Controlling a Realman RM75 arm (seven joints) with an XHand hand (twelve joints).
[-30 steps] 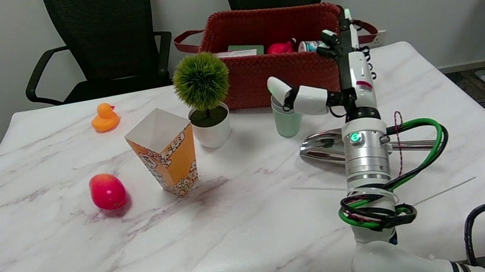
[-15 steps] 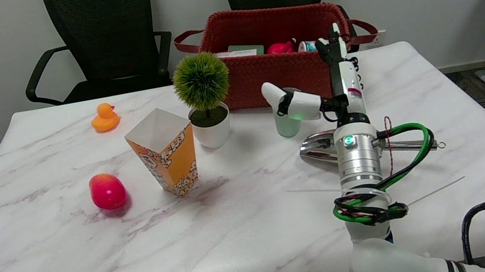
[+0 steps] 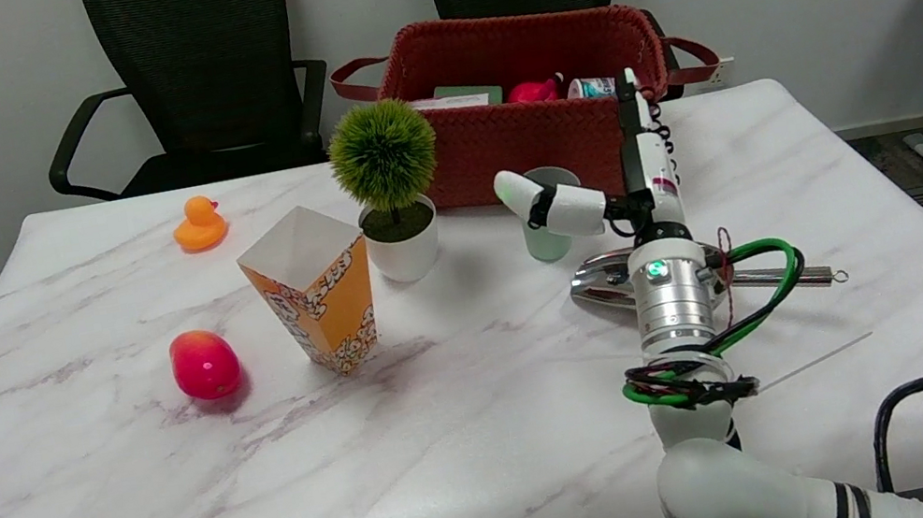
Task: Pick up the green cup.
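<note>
The pale green cup [image 3: 547,242] stands upright on the marble table [image 3: 181,498], just in front of the red basket. My right hand [image 3: 631,172] is at the cup's right side, edge-on to the camera with its fingers [image 3: 635,114] pointing up and away. Its thumb [image 3: 552,207] stretches left across the cup's upper front and hides part of the wall. The fingers are spread and nothing is held. Whether the thumb touches the cup cannot be told.
The red woven basket [image 3: 535,137] with items in it stands right behind the cup. A potted green plant [image 3: 401,241] and a popcorn box [image 3: 315,289] are to the left. A metal scoop [image 3: 607,276] lies under my wrist. Farther left are a red fruit [image 3: 205,363] and an orange duck [image 3: 199,224].
My right hand has moved left and lower in the picture, toward the cup. The thumb now lies across the cup's front. The cup has not moved.
</note>
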